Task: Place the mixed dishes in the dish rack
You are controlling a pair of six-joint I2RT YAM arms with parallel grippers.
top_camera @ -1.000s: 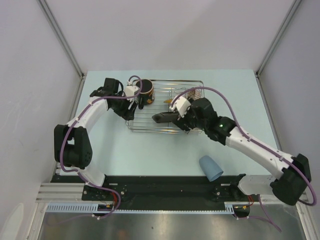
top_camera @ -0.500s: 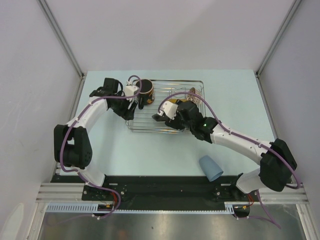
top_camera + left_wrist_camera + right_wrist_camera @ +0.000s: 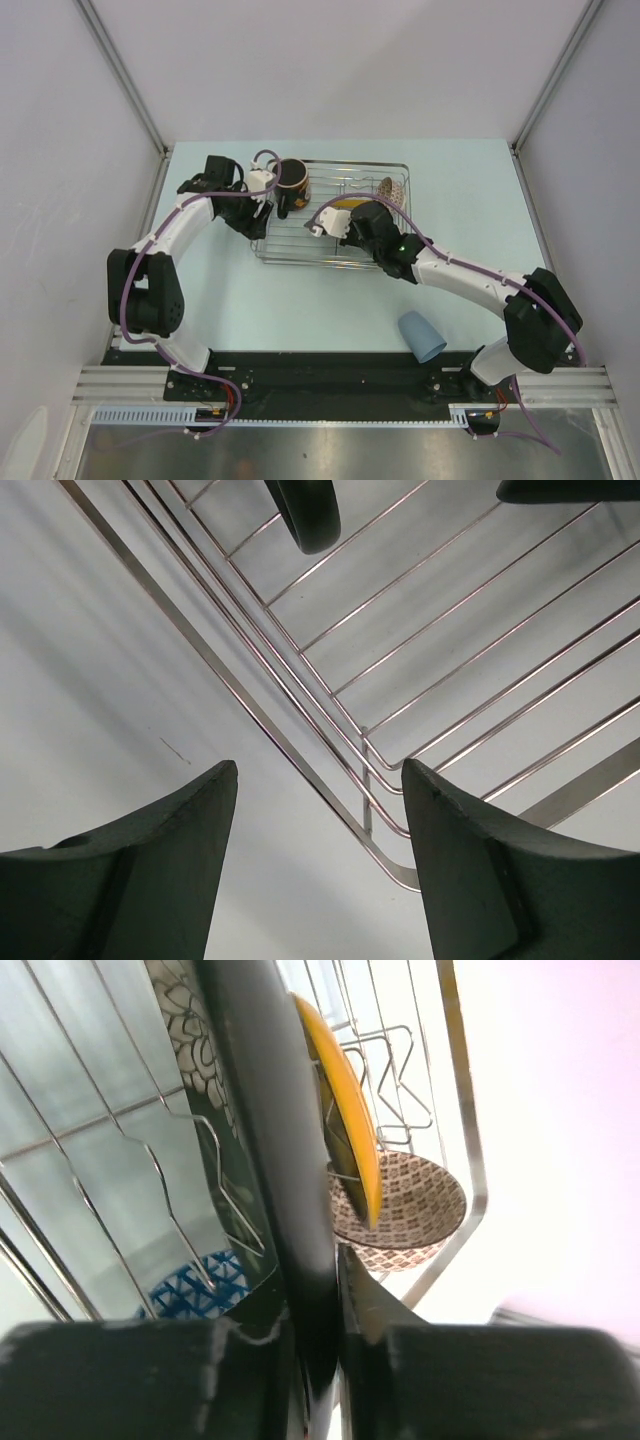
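top external view: the right end effector (image 3: 333, 222) has moved left over the dish rack (image 3: 300, 256) and closed narrow on the rim of the dark square plate (image 3: 345, 1110). the plate stands on edge among the rack wires, so it seems nearly placed. the left end effector (image 3: 315, 780) is wide open beside the dark mug (image 3: 291, 178). the light-blue cup (image 3: 422, 335) lies on the desk (image 3: 300, 300), well apart.

Two bowls (image 3: 405, 1205) (image 3: 190, 1285), two plates (image 3: 350, 1100), one mug (image 3: 291, 180), one cup (image 3: 423, 335), one rack (image 3: 300, 240).

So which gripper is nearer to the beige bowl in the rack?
Right. The right gripper holds the plate beside the bowl; the left gripper hovers at the rack's opposite end.
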